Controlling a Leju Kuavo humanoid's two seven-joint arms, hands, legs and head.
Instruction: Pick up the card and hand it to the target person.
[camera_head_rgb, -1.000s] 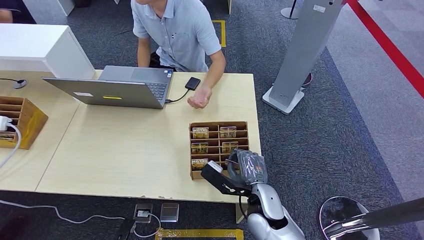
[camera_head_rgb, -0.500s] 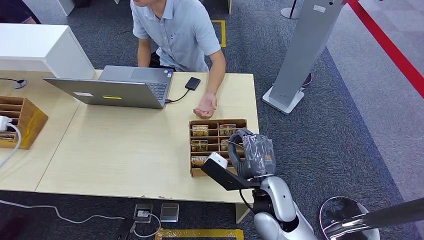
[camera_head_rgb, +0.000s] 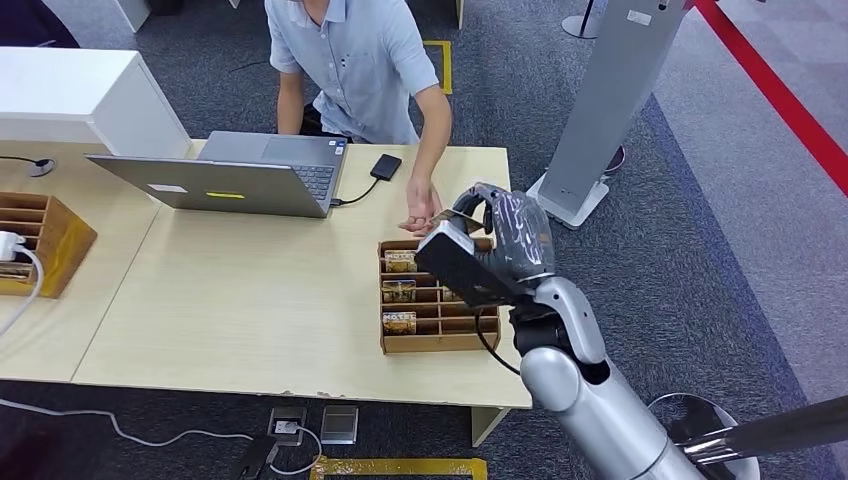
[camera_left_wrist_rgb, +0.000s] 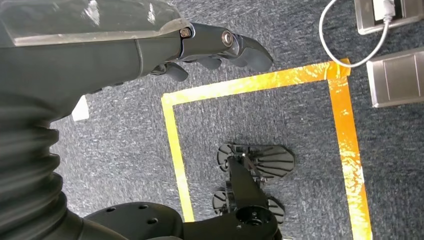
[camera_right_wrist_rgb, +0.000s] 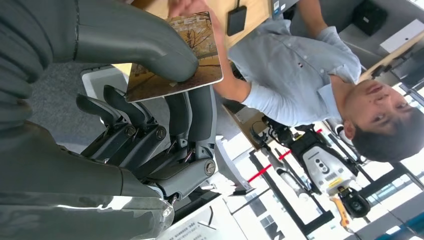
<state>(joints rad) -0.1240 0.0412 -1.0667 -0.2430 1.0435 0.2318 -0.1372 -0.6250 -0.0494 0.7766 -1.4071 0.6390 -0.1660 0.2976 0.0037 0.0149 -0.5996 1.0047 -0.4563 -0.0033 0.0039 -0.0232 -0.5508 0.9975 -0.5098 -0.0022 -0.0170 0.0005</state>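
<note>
Handover step: right hand (camera_right_wrist_rgb: 165, 125) pinches the card (camera_right_wrist_rgb: 175, 57) near the person's hand (camera_head_rgb: 420, 213); next move, I judge, calls for closing that gap.

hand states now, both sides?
Left hand: fingers curled, holding nothing, hanging over the floor.
Right hand: pinching a card between thumb and fingers, raised toward the person's hand.
</note>
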